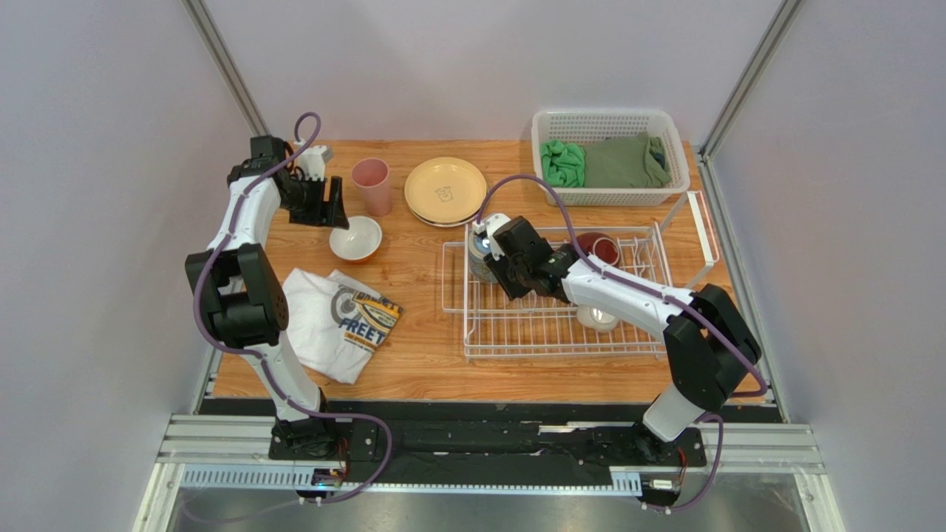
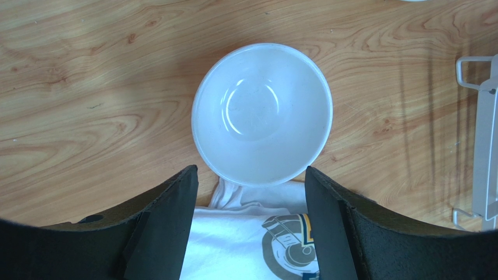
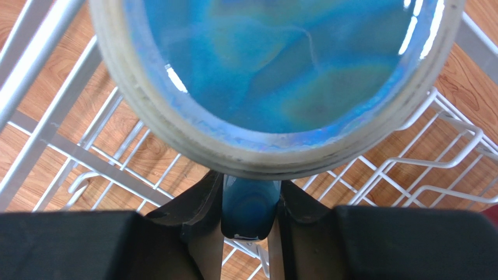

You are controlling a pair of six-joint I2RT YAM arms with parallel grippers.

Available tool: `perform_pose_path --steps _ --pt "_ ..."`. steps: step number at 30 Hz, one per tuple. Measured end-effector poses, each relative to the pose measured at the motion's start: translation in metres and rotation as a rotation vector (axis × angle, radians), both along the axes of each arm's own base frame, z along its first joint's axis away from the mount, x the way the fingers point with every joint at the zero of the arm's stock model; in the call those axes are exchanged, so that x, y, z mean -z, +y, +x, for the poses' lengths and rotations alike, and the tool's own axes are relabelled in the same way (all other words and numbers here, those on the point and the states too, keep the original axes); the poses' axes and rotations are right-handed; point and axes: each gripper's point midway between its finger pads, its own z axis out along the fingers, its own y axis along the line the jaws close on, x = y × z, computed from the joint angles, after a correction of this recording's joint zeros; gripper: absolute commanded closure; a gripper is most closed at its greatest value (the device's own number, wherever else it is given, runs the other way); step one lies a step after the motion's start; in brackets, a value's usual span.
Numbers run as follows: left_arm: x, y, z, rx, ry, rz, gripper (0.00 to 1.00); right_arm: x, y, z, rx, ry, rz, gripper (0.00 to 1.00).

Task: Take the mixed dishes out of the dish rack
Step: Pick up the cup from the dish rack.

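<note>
**Mug Pinched by Its Handle at the Rack's Corner**

The right gripper pinched the handle of the light-blue mug, one finger on each side. The mug stood in the far-left corner of the dish rack, with the dark red bowl further along it. The left gripper hung spread wide above the small white bowl, which sat on the table just beside the T-shirt. The risk lay in the handle-only hold. With the mug's body hanging off to one side, it could swing or slip on lifting. Its base could also snag a wire and drag the rack.
</note>
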Motion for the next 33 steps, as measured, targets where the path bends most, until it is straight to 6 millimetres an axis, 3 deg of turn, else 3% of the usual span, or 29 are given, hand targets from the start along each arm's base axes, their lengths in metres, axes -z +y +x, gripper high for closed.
perform_pose_path --steps 15,23,27,33 --pt "0.001 -0.001 0.0 0.002 0.001 -0.004 0.25 -0.002 -0.006 -0.001 0.018 0.006 -0.012 0.99" --pt "0.001 -0.001 0.0 0.003 0.0 -0.007 0.24 -0.006 -0.011 -0.008 0.006 0.024 -0.02 1.0" --pt "0.001 -0.002 -0.001 0.003 0.001 -0.009 0.26 -0.016 -0.015 -0.009 0.01 0.022 -0.013 1.0" --pt "-0.002 -0.005 -0.001 0.013 -0.007 -0.027 0.26 -0.049 -0.018 0.001 0.032 -0.03 0.04 1.0"
